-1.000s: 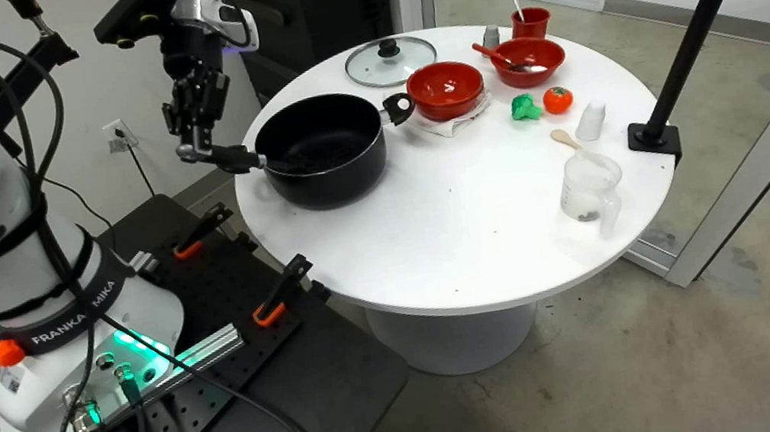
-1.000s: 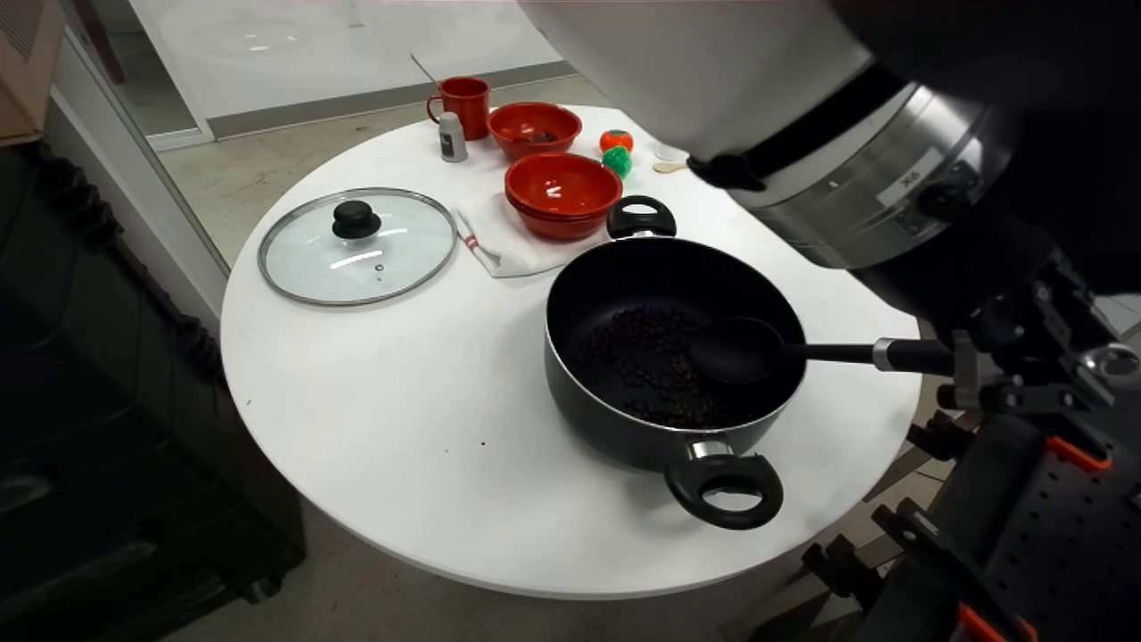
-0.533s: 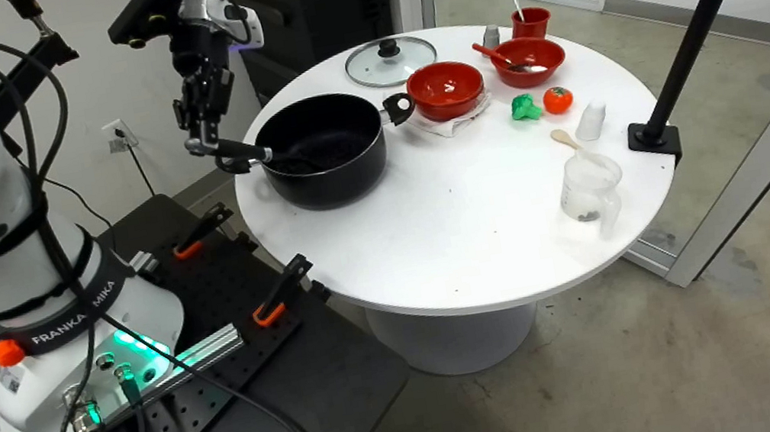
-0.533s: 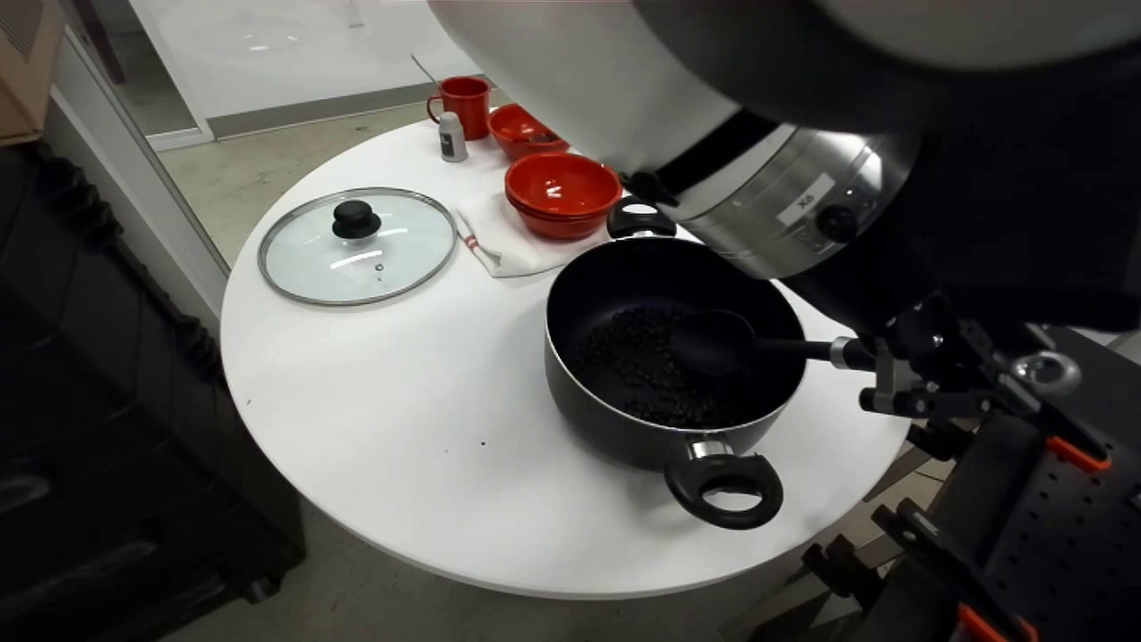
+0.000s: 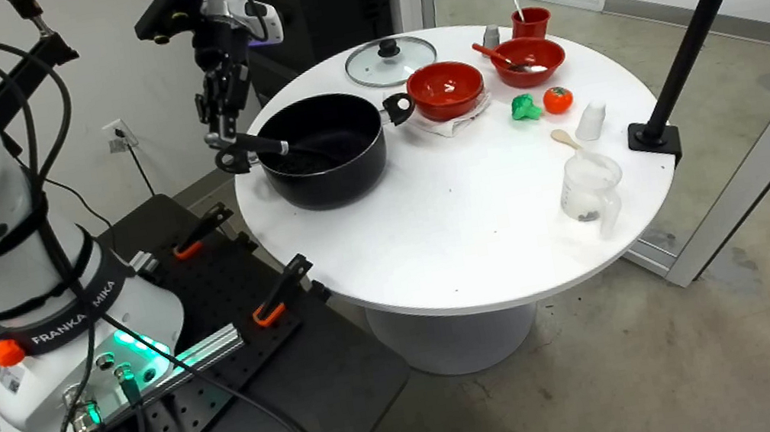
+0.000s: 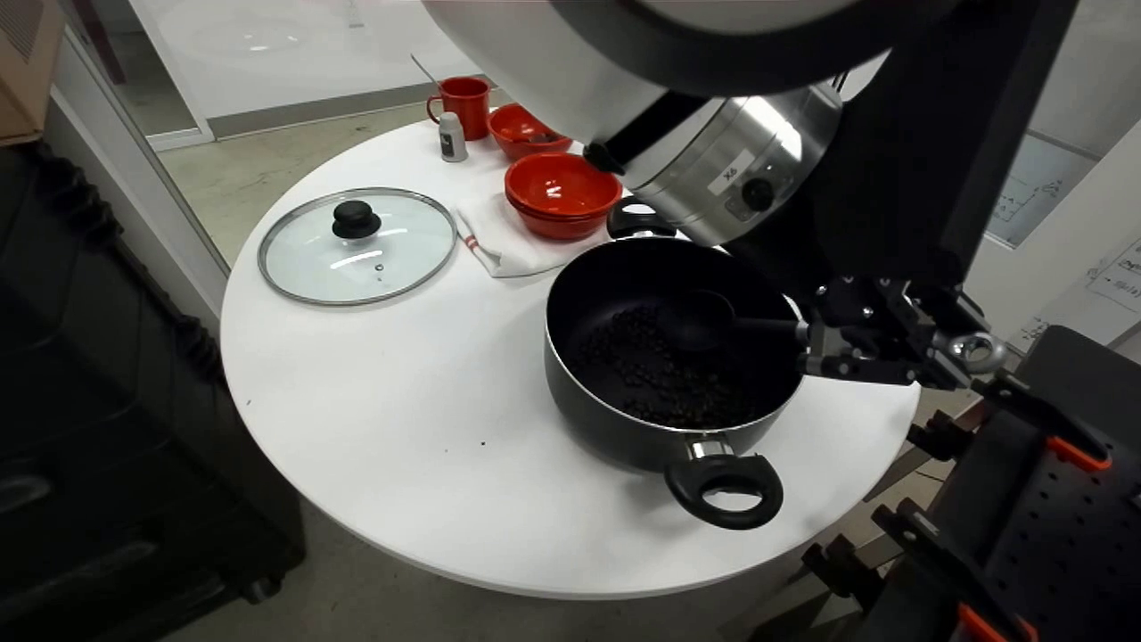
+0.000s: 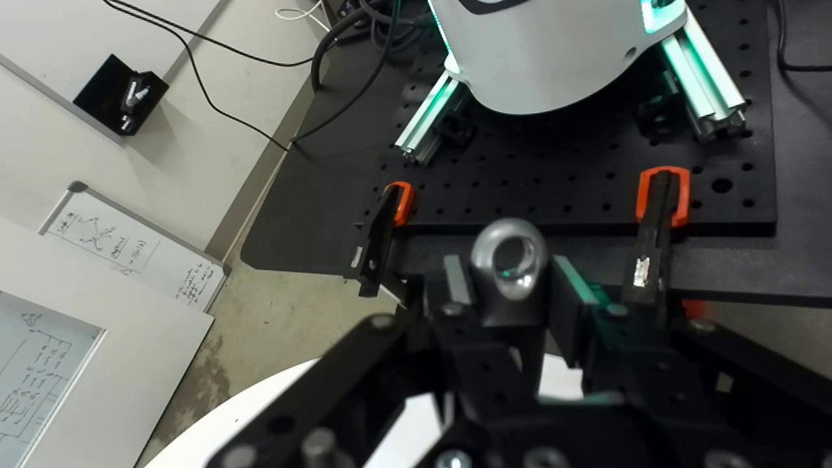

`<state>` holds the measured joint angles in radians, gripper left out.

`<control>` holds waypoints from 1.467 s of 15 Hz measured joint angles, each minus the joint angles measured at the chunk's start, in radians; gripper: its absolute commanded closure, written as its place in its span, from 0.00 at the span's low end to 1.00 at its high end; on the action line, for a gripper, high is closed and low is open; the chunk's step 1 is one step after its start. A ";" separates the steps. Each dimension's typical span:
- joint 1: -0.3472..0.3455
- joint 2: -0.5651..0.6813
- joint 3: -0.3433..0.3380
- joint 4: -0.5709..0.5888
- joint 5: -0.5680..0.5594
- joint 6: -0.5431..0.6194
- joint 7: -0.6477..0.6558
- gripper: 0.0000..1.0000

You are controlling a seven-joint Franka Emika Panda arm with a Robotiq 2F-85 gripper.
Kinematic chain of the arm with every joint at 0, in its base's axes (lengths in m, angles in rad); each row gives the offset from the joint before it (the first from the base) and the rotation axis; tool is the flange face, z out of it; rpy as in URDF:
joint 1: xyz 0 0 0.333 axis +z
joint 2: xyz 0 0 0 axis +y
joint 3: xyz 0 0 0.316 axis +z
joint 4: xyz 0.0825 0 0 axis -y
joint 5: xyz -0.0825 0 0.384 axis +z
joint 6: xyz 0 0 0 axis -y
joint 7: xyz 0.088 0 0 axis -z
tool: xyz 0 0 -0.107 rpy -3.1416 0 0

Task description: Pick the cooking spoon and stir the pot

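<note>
- In an exterior view, my claw [image 5: 226,142] is clenched around the handle of the black cooking spoon [image 5: 263,144].
- The spoon slants over the rim on my side, down into the wide black pot [image 5: 330,187].
- The pot rests on a round white table [image 5: 478,217]; by its far handle sit stacked red bowls [image 5: 447,94] on a white cloth [image 5: 449,125].
- Well apart from the pot are a glass lid [image 5: 378,72], a tomato [image 5: 558,101], some broccoli [image 5: 525,108] and a clear jug [image 5: 588,188].
- In an exterior view, I see the spoon's oval head [image 6: 700,319] inside the pot, near dark beans [image 6: 655,383] on the bottom; contact I cannot tell.
- My claw is close by the rim; touching or not, I cannot say.
- A grey shaker [image 6: 452,140] stands beside a red mug [image 6: 465,107].
- In my wrist view, the handle's metal ring [image 7: 512,304] is up between my fingers [image 7: 460,279], one on each side.
- Beyond are two clamps [image 7: 378,240] and my white base [image 7: 539,71].
</note>
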<state>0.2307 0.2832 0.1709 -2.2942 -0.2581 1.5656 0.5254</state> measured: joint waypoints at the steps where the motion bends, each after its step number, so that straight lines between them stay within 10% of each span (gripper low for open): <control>1: 0.000 0.008 -0.002 0.011 0.000 -0.001 0.000 0.92; 22: 0.120 0.024 0.070 0.053 0.012 -0.099 -0.084 0.92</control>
<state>0.3508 0.3074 0.2408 -2.2416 -0.2462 1.4664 0.4419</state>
